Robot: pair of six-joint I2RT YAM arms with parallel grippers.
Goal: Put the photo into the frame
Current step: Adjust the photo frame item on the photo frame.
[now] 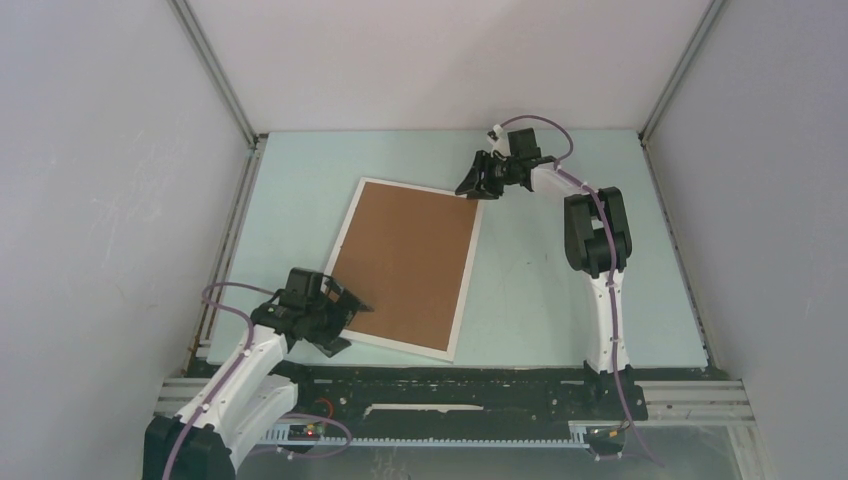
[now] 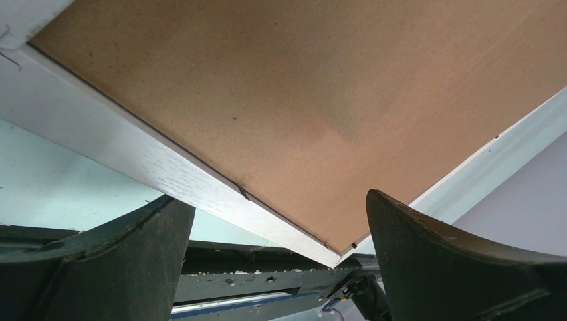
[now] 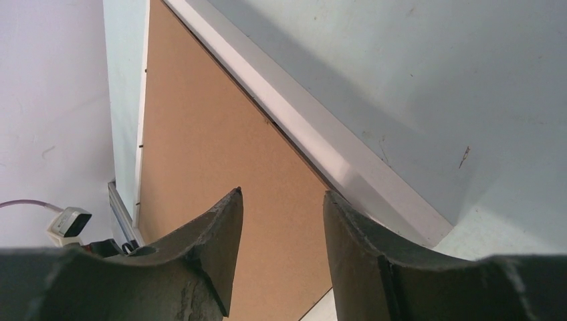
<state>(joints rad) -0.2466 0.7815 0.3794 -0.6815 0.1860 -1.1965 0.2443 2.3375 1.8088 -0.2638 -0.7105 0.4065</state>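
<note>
The frame [image 1: 466, 278] lies flat on the pale counter [image 1: 540, 300], roughly at its middle, with its back turned up. It is skewed, so that its long sides run from about 7 o'clock to 1 o'clock in the top view. A plain brown backing board [image 1: 405, 260] fills its opening, leaving only the narrow white rim showing around it.

The left gripper [image 1: 348, 325] sits at the frame's 7 o'clock corner, low over the counter, its jaws spread wide apart and holding nothing. In the left wrist view the gripper [image 2: 281, 254] faces that corner head on: the white rim [image 2: 167, 174] and the brown board [image 2: 321, 100] run away from it, and the tip of the corner lies in the gap between the two dark fingers [image 2: 441, 261]. Whether either finger touches the rim cannot be told.

The right gripper [image 1: 480, 188] is at the opposite corner, at 1 o'clock, its arm reaching across from the counter's 4 o'clock side. Its jaws stand partly apart and grip nothing. The right wrist view shows the gripper [image 3: 284, 254] looking across the width of the frame, with the board [image 3: 200, 134] seen between its fingers [image 3: 220, 241] and the white rim [image 3: 321, 144] just beside the 3 o'clock one; contact cannot be judged.
</note>
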